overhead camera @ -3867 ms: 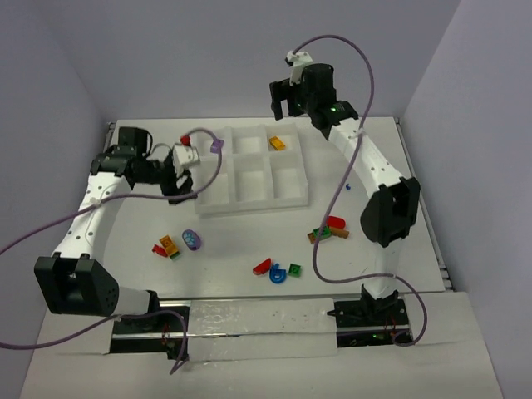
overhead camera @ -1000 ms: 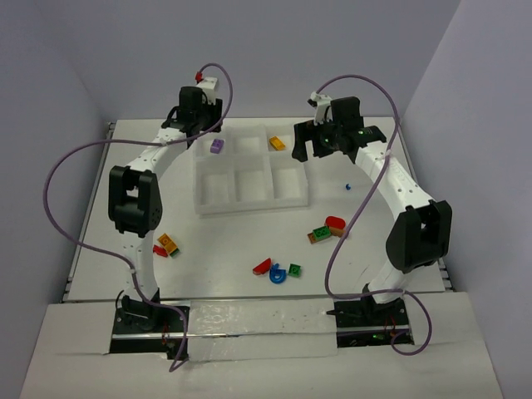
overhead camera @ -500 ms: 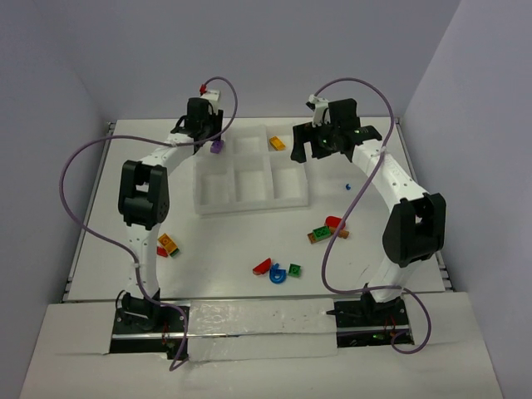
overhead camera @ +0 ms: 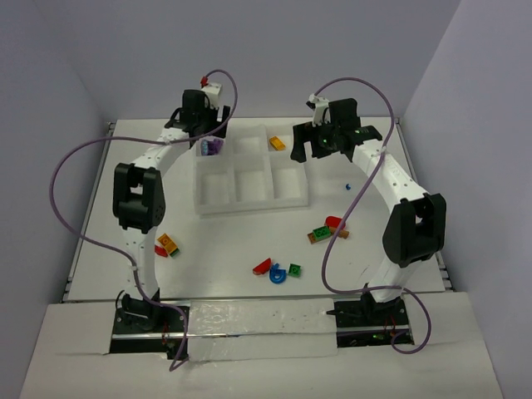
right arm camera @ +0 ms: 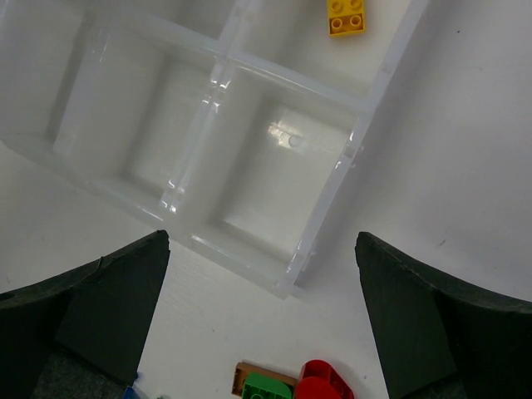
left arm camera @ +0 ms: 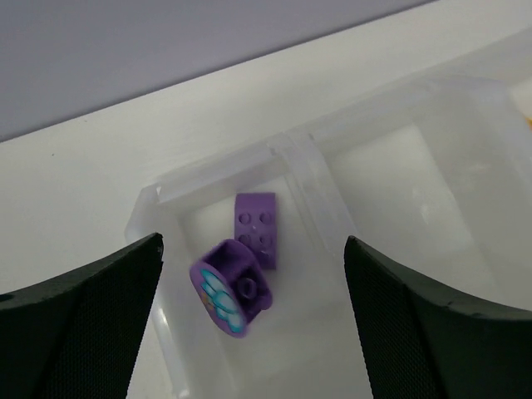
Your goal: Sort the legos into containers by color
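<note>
Left wrist view: my left gripper (left arm camera: 252, 243) hangs empty, fingers spread, over the far-left compartment of the tray (overhead camera: 249, 204). Two purple legos (left arm camera: 256, 229) lie there touching, so I take that bin as purple's. My right gripper (right arm camera: 262, 241) is spread wide too, with nothing between its fingers, above the tray's near-right corner. A yellow brick (right arm camera: 346, 17) sits alone in the far-right compartment. Most sorting remains, I judge: a red lego (overhead camera: 262, 266), blue lego (overhead camera: 278, 273) and green lego (overhead camera: 295, 269) lie loose on the table (overhead camera: 216, 249) between tray and bases, with others near each arm.
</note>
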Controlling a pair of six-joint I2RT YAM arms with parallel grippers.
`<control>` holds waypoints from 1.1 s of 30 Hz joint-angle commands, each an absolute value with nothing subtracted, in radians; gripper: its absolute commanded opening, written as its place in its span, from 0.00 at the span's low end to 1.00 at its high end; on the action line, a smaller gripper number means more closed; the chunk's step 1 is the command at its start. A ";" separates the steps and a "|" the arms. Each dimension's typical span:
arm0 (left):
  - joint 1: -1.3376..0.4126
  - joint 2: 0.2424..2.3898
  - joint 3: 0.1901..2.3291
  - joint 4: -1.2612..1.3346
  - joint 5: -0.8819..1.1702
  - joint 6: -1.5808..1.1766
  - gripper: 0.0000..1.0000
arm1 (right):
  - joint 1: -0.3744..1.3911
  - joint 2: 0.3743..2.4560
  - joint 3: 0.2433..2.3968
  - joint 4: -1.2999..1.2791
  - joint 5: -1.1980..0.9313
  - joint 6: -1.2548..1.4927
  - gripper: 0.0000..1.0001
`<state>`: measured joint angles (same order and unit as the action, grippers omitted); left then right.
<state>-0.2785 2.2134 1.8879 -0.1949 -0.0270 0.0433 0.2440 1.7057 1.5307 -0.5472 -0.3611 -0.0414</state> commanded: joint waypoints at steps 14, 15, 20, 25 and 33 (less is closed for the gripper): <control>-0.012 1.335 1.258 -1.358 0.625 1.649 0.86 | 0.242 1.617 1.483 -0.556 -0.425 -0.057 1.00; -0.011 1.310 1.191 -1.364 0.591 1.698 0.85 | 0.246 1.618 1.483 -0.557 -0.426 -0.057 1.00; -0.011 1.214 0.976 -1.348 0.470 1.907 0.84 | 0.262 1.612 1.475 -0.579 -0.428 -0.070 1.00; -0.011 1.209 0.902 -1.265 0.439 1.960 0.84 | 0.270 1.605 1.454 -0.586 -0.417 -0.078 1.00; -0.011 1.278 0.854 -1.112 0.411 1.996 0.85 | 0.273 1.621 1.471 -0.603 -0.413 -0.078 1.00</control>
